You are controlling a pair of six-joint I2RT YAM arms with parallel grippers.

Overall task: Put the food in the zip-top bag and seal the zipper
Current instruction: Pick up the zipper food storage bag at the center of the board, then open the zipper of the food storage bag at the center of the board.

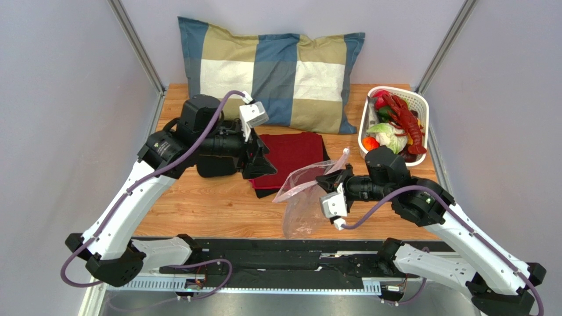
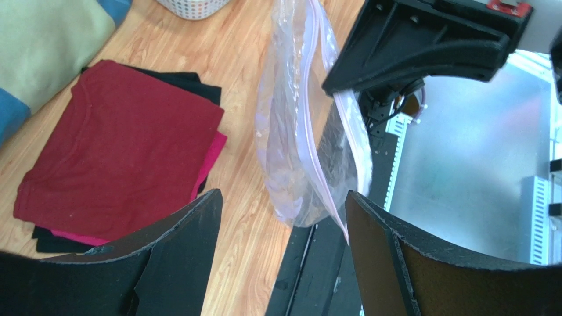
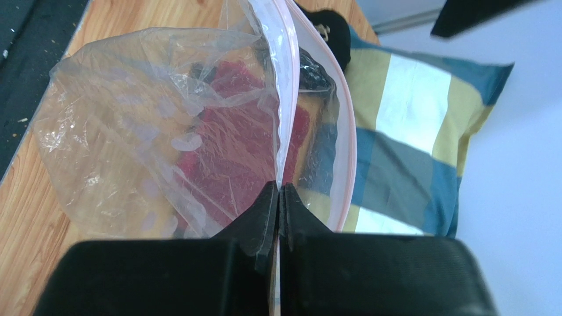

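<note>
Top external view: our right gripper [image 1: 328, 179] pinches the bag [image 1: 305, 197] by its zipper edge, fingers pressed together on it, and the bag hangs over the table's [image 1: 218, 204] near edge. Our left gripper [image 1: 262, 158], fingers spread, faces it from just left. The food [image 1: 389, 137] lies in the basket [image 1: 424, 105], nearer our right arm.

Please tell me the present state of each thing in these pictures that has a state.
Right end effector: shut on bag rim.
Bag: empty, mouth open, held up.
Left end effector: open, empty.
Food: in basket.
Cloth: folded.
</note>
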